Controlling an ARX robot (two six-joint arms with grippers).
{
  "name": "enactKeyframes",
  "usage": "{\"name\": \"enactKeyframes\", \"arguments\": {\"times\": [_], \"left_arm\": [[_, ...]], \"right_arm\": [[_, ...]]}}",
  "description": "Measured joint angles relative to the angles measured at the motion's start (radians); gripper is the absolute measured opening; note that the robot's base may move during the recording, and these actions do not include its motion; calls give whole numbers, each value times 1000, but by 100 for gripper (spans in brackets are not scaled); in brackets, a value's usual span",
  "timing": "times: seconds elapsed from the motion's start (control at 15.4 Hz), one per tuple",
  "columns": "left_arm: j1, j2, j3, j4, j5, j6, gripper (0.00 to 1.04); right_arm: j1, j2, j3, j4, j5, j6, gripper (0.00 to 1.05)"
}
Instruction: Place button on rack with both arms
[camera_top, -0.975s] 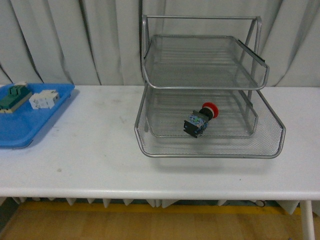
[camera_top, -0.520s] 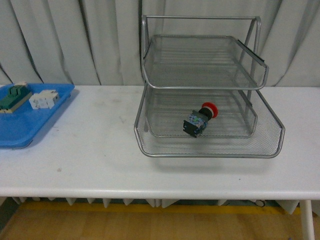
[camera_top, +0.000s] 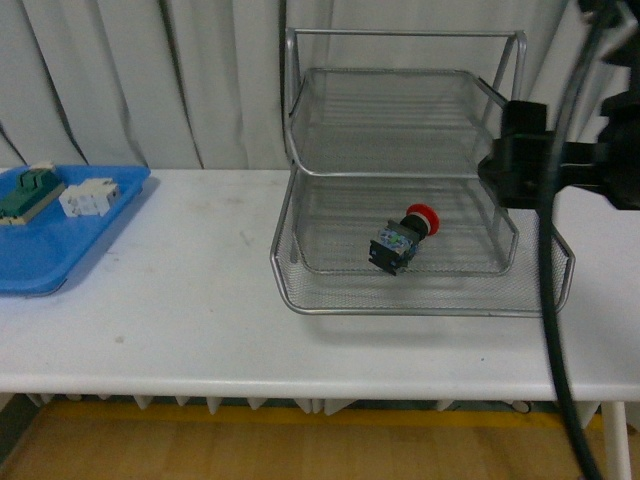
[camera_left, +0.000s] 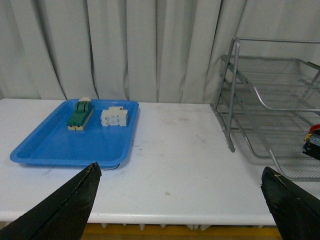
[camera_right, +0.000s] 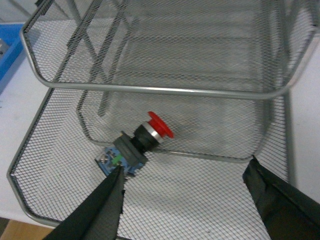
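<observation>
Button: the button (camera_top: 402, 238) is laid on its side in the lower part of the rack (camera_top: 420, 312), beneath the top shelf, with the red cap turned toward the back and the black-and-blue body toward the front. The body is rested on the mesh of the bottom shelf.
Rack: it is stood on the white table (camera_top: 180, 320), right of centre, in front of the grey curtain (camera_top: 150, 80).
Right gripper: the right gripper (camera_right: 184, 172) is held over the mesh of the bottom shelf with the jaws spread wide and nothing between them. One fingertip is seen just beside the button's body, and contact cannot be judged.
Right arm: the right arm (camera_top: 600, 165) is seen at the rack's right side, a black cable hung below it.
Left gripper: the left gripper (camera_left: 180, 170) is held above the table's near edge, jaws wide and empty, well apart from the rack.
Blue tray: the blue tray (camera_top: 40, 265) is set at the table's left end; a green block (camera_top: 25, 192) and a white block (camera_top: 87, 197) are laid in it side by side.
</observation>
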Motion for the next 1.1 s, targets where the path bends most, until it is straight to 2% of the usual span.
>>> {"name": "enactKeyframes", "arguments": {"times": [0.13, 0.32, 0.39, 0.45, 0.78, 1.1], "left_arm": [[0, 0, 0, 0, 0, 0, 98], [0, 0, 0, 0, 0, 0, 98], [0, 0, 0, 0, 0, 0, 98], [0, 0, 0, 0, 0, 0, 98], [0, 0, 0, 0, 0, 0, 98], [0, 0, 0, 0, 0, 0, 98]], "right_arm": [[60, 63, 106, -94, 25, 16, 56], [124, 98, 126, -178, 45, 50, 19], [128, 115, 116, -183, 51, 61, 8], [136, 124, 94, -184, 51, 76, 2], [161, 171, -33, -144, 35, 159, 2], [145, 238, 43, -146, 44, 173, 2]]}}
